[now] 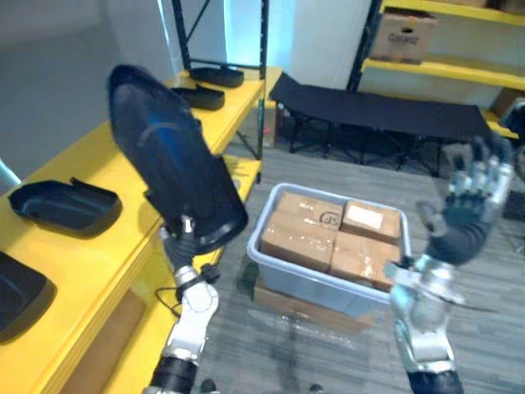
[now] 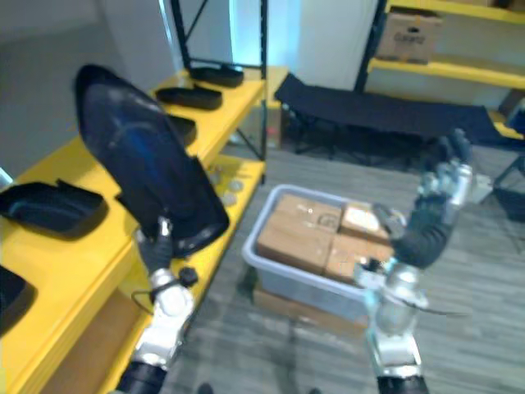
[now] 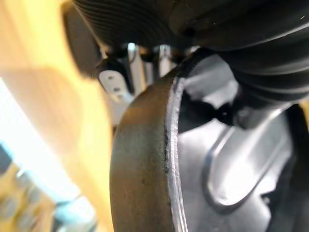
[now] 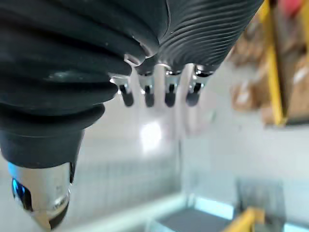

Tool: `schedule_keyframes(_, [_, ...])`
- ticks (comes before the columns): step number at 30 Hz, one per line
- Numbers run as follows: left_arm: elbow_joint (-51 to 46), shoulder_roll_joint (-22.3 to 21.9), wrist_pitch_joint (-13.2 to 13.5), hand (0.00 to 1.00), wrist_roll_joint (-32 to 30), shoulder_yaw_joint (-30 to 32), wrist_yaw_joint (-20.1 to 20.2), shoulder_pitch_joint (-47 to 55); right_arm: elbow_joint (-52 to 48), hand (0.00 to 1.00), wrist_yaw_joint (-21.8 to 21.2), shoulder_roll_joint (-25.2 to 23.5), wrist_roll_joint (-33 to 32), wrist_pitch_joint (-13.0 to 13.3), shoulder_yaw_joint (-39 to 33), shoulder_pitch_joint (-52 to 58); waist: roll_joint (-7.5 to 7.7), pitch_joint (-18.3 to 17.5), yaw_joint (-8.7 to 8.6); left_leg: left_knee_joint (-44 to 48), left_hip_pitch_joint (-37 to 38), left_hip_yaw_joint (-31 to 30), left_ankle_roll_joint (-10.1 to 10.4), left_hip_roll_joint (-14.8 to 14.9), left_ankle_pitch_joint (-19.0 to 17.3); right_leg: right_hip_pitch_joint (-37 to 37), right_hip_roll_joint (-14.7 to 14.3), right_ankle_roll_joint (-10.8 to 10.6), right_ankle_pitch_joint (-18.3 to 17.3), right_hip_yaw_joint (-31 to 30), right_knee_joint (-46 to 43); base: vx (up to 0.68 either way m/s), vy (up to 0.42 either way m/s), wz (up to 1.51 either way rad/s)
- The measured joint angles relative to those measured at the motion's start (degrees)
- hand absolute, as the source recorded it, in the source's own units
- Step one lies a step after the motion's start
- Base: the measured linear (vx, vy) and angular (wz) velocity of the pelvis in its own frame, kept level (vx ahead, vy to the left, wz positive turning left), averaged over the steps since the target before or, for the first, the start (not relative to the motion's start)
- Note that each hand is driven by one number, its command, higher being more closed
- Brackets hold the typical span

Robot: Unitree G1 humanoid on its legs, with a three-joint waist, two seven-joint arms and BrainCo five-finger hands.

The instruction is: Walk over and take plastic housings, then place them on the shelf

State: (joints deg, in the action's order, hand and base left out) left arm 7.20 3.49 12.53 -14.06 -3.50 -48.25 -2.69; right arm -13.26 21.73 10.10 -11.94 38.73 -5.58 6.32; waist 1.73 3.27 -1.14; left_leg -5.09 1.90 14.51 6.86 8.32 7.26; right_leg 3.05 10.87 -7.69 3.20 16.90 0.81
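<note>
The left forearm stands upright, and its hand [image 1: 184, 235] is curled round the lower edge of the black plastic housing [image 1: 168, 156] above it. The right forearm is raised too, its hand [image 1: 473, 195] upright with fingers straight, spread and empty.

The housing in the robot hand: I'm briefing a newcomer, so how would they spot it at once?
Find the long yellow shelf on the robot's left. Over its front edge, the left robot hand grips a black plastic housing by its lower end. The other housings lie flat on the shelf; this one stands tilted in the air.
</note>
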Motion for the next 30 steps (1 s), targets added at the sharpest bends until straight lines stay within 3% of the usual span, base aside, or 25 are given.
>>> schedule_keyframes(2, [-3.16, -0.38, 2.07, 1.0, 0.39, 1.29, 0.54, 2.44, 1.33, 0.0, -2.73, -2.31, -3.47, -3.05, -1.83, 3.75, -0.49, -0.31, -0.81, 0.0, 0.0, 0.11, -0.01, 0.01, -0.01, -0.02, -0.04, 0.0, 0.0, -0.07, 0.0, 0.02, -0.001, -0.01])
schedule_keyframes(5, [-11.62, -2.02, 8.12, 1.0, 5.42, 2.04, 7.43, 9.46, 8.0, 0.0, -4.11, -6.27, -3.31, -9.96, -2.51, 12.41, -0.87, -0.53, -1.41, -0.01, -0.03, 0.48, 0.2, 0.04, -0.29, -0.44, -0.06, 0.0, -0.02, -0.39, 0.05, 0.04, -0.001, -0.05])
schedule_keyframes(8, [-14.94, -2.2, 11.7, 1.0, 11.35, 1.0, 13.38, 14.21, 12.78, 0.0, -4.34, -8.46, -3.06, -13.73, -2.85, 17.1, -1.17, -0.71, -1.36, -0.01, -0.05, 1.44, 0.33, 0.05, -0.78, -0.95, -0.06, -0.06, -0.06, -1.3, 0.11, 0.03, 0.006, -0.14])
schedule_keyframes(12, [-15.19, -2.12, 13.17, 1.0, 14.27, 1.29, 16.2, 16.77, 14.27, 0.0, -7.2, -10.4, -4.31, -13.84, -3.95, 19.86, -1.52, -0.94, -1.62, 0.0, -0.03, 1.51, 0.38, 0.03, -1.07, -0.87, -0.06, -0.14, -0.11, -1.28, 0.39, 0.02, 0.004, -0.03])
schedule_keyframes(18, [-25.63, -1.85, 13.08, 1.0, 11.67, 5.74, 14.35, 18.73, 13.56, 0.0, -18.97, -9.83, -12.08, -13.93, 1.33, 15.31, -1.37, -0.99, -0.82, 0.02, -2.04, -2.52, 0.54, -0.48, -1.1, 0.68, 0.17, -0.54, -0.42, 2.8, 1.17, 0.0, 0.0, 0.32])
schedule_keyframes(24, [-34.75, -2.04, 10.59, 1.0, 7.79, 17.7, 12.07, 22.22, 15.04, 0.0, -20.19, -6.97, -9.46, -14.41, 12.71, 2.51, -1.16, -0.78, 4.95, 0.05, -4.8, -13.09, -0.13, -3.02, 0.57, 5.35, 1.23, -1.65, -1.02, 13.8, 1.36, 0.04, 0.002, 0.94])
schedule_keyframes(28, [-36.47, -5.48, 10.01, 1.0, 7.51, 26.57, 11.1, 26.03, 18.3, 0.0, -18.66, -7.06, -6.31, -14.44, 17.0, -3.78, 0.04, -0.34, 9.99, 0.04, -5.74, -17.74, -0.57, -4.94, 0.95, 7.93, 2.02, -2.21, -2.16, 18.87, 1.1, 0.02, 0.019, 0.61])
schedule_keyframes(30, [-37.2, -6.92, 10.17, 1.0, 7.56, 29.28, 11.22, 27.1, 18.83, 0.0, -17.41, -7.3, -5.19, -14.96, 18.61, -5.27, 0.59, 0.06, 11.05, 0.03, -6.09, -19.11, -0.75, -5.46, 1.13, 8.31, 2.28, -1.57, -3.0, 20.48, 0.52, 0.0, 0.031, 0.43])
